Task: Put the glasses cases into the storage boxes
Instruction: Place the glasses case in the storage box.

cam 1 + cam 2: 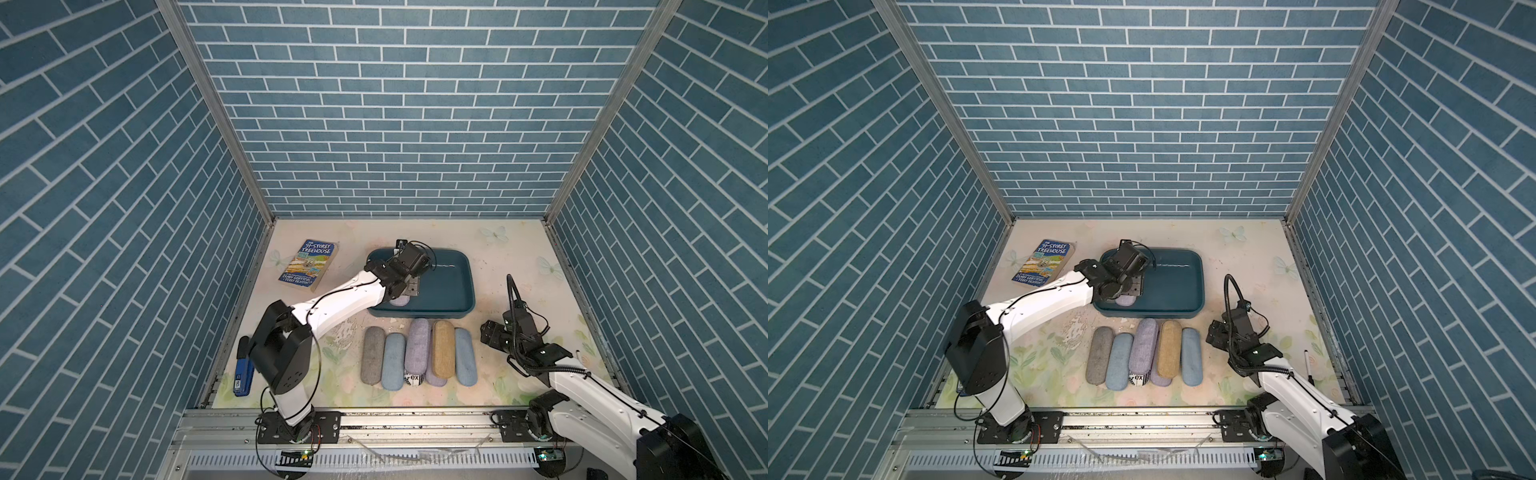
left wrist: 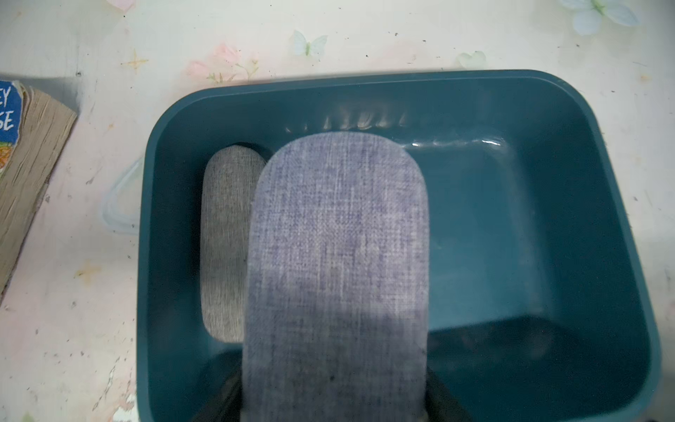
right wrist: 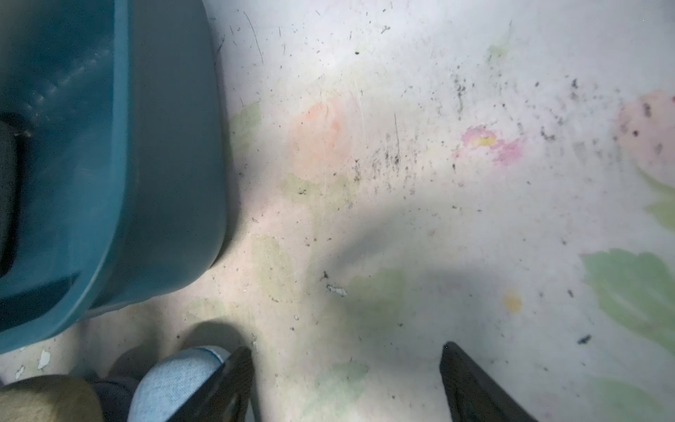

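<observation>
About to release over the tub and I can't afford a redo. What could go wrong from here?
1. The lavender case in the left gripper overlaps the grey case in the teal tub in the wrist view; dropped here, it may land askew on it.
2. The open right gripper sits close to a light blue case and the tub's corner; a careless move could nudge either.

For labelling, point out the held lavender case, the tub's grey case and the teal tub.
Oblong lavender fabric case (image 2: 336,255): left wrist view, middle.
Oblong grey fabric case (image 2: 224,237): left wrist view, middle.
Rectangular teal plastic tub (image 2: 365,86): left wrist view, rim.
</observation>
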You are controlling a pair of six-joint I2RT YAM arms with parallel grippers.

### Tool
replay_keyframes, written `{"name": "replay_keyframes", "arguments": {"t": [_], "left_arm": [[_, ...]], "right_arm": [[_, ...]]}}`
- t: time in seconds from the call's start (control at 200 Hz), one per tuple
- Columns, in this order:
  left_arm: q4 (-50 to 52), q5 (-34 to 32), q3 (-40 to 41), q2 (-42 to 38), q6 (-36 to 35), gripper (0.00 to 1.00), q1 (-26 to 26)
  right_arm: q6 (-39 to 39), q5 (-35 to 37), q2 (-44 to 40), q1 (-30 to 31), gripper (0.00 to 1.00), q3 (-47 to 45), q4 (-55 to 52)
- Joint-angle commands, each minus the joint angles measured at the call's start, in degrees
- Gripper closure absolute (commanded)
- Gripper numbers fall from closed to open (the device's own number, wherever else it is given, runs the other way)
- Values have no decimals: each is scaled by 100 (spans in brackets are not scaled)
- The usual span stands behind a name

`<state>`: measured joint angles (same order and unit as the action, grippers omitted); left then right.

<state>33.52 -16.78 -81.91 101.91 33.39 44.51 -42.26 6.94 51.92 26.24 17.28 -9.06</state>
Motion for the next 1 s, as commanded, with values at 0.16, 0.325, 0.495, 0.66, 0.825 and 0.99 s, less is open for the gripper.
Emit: {"name": "replay_keyframes", "arguments": {"t": [0.16, 0.325, 0.495, 0.66, 0.825, 0.99], "left_arm": [[-227, -380, -654, 1001, -36, 38, -168], [-254, -441, -774, 1376, 84, 38, -275], [-359, -409, -752, 1587, 101, 36, -368], [-425, -326, -760, 1743, 116, 36, -456], [-486, -241, -766, 1858, 141, 36, -479], [-513, -164, -742, 1946, 184, 35, -479]], "right_arm": [[-247, 222, -200, 12, 18, 4, -229], [-248, 255, -202, 13, 18, -38, -229], [-261, 277, -218, 9, 18, -96, -219], [-274, 279, -233, 12, 19, -136, -206], [-274, 300, -241, 11, 18, -137, -199], [-274, 300, -209, 13, 18, -135, -184]]}}
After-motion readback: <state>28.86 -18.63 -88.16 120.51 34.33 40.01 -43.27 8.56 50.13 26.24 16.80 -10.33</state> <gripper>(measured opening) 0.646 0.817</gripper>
